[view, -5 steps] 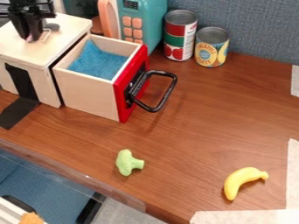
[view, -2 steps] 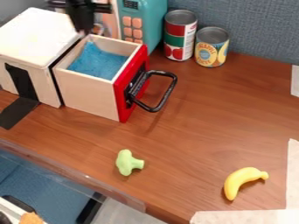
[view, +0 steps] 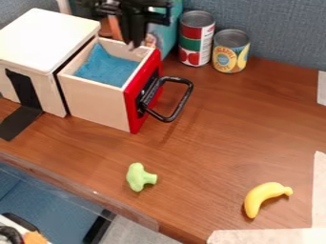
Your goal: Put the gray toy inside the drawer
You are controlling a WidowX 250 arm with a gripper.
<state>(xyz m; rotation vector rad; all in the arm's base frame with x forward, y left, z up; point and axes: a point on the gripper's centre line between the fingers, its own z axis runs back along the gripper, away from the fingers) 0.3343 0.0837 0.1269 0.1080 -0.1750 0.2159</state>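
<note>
The gripper (view: 133,44), open or closed I cannot tell, hangs near the drawer (view: 96,101) and labelled cans (view: 196,39).

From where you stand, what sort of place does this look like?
Probably a robotics workspace with play-kitchen props: a black gripper hangs above an open wooden drawer, and toy broccoli and a toy banana lie on the table.
</note>
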